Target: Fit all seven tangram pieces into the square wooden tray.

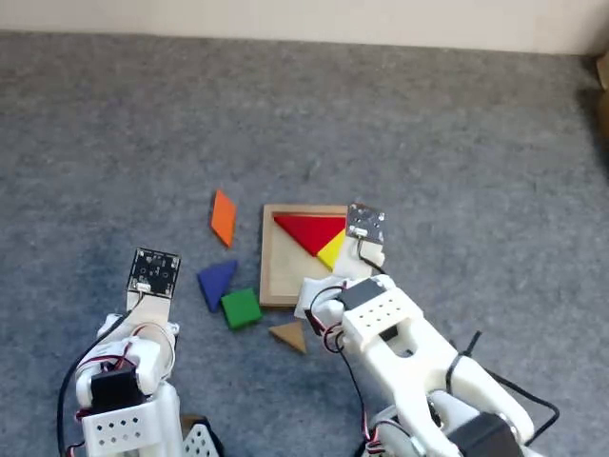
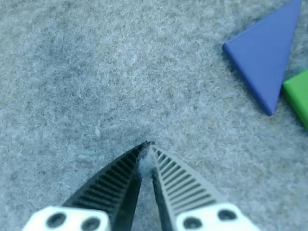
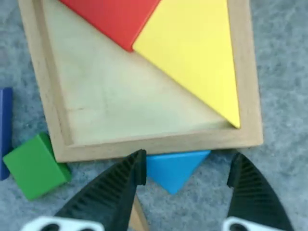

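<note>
High view: fixed overhead, facing down on the grey carpeted counter (image 1: 428, 143); arms at 6 o'clock.
Left wrist view: close over counter, behind left tool (image 2: 146, 147).
Right wrist view: close over square wooden tray (image 3: 154, 144), behind right tool (image 3: 187, 161).
Shared: green square block (image 1: 241, 307), all three.

The tray wall (image 3: 159, 144) bars my right tool (image 3: 187, 163), a light blue triangle (image 3: 174, 171) between its jaws. Bare bench (image 2: 96, 72) fronts my left tool (image 2: 147, 149)

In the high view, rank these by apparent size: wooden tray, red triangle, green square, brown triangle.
1. wooden tray
2. red triangle
3. green square, somewhat smaller than the red triangle
4. brown triangle, clearly smallest
</note>
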